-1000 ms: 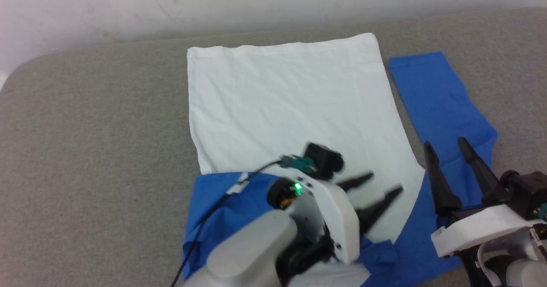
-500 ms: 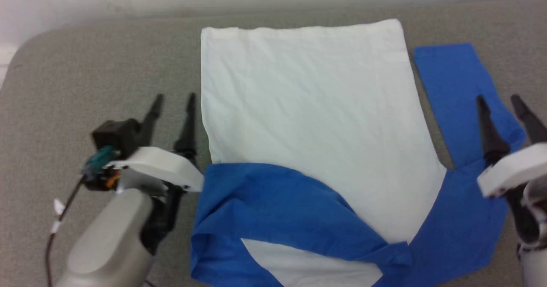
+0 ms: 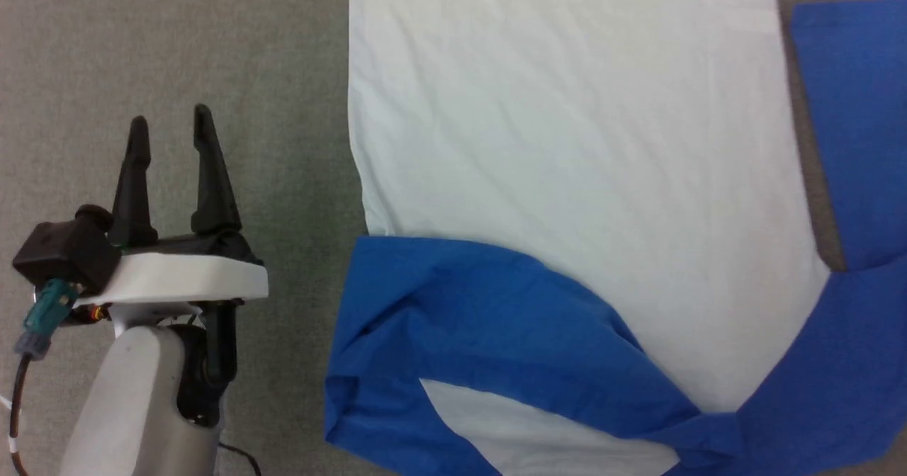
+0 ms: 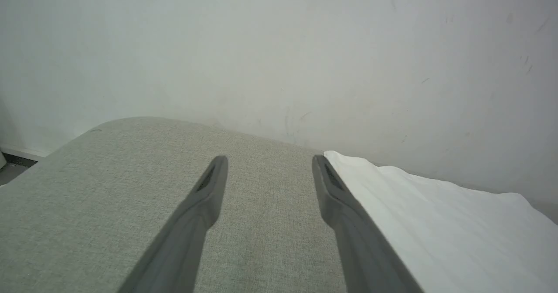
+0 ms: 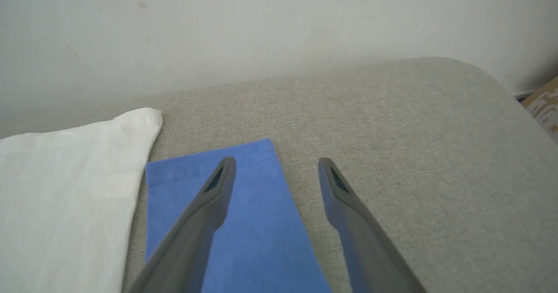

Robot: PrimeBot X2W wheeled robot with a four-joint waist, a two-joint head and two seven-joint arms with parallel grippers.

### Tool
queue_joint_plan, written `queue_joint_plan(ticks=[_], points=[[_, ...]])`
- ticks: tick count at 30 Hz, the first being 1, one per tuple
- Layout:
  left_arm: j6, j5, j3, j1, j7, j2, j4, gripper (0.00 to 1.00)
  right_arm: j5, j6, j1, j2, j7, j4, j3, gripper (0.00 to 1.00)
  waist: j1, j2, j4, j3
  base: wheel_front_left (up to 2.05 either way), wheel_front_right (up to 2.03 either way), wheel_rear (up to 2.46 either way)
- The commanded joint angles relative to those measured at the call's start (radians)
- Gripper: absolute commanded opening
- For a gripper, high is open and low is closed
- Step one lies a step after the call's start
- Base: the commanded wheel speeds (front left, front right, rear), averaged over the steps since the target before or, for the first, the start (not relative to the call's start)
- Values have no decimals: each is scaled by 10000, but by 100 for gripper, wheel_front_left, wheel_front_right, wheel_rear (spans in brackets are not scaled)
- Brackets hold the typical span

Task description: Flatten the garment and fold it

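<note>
The garment [image 3: 567,150] lies spread on the grey cushion, its white body flat and running to the head view's top edge. A blue sleeve [image 3: 482,327] is folded inward across its near left part; the other blue sleeve [image 3: 857,129] lies stretched out on the right. My left gripper [image 3: 171,120] is open over bare cushion, left of the garment and apart from it. In the left wrist view the left gripper [image 4: 269,160] has the white body [image 4: 436,223] just right of its fingers. The right gripper [image 5: 275,161] hangs open and empty over the right sleeve's [image 5: 244,223] outer edge.
The grey upholstered surface [image 3: 177,37] extends left of the garment. A pale wall [image 4: 279,44] rises right behind its far edge. The cushion's rounded right corner [image 5: 479,79] drops off beside a bit of patterned floor [image 5: 545,105].
The head camera has tilted down and closer. My left gripper swung off the folded blue sleeve, out to the garment's left side. The right gripper has left the head view.
</note>
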Motion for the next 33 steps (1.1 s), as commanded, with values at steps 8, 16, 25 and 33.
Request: queue_joint_plan(ticks=[8,16,25,33], points=[[-675,810,1021,172,-46,-910,-292,100,-875,-9,-1824,-341,1584,1283,-613,100,-2,0,935,1678,0,0,0],[-1019,1233,1398,277,-47,-1404,-136,100,-1601,-9,-1819,-240,3097,1291,-850,0,-2,0,901,1419,0,0,0],[-1213,1467,1678,591,-47,-1558,203,100,-1440,-9,-728,-478,1975,58,-941,0,-2,0,643,317,0,0,0],[-1283,1525,1815,1449,-34,-1533,588,100,-1006,-9,1163,-382,1409,-2308,-1279,0,-2,0,223,-1353,0,0,0]])
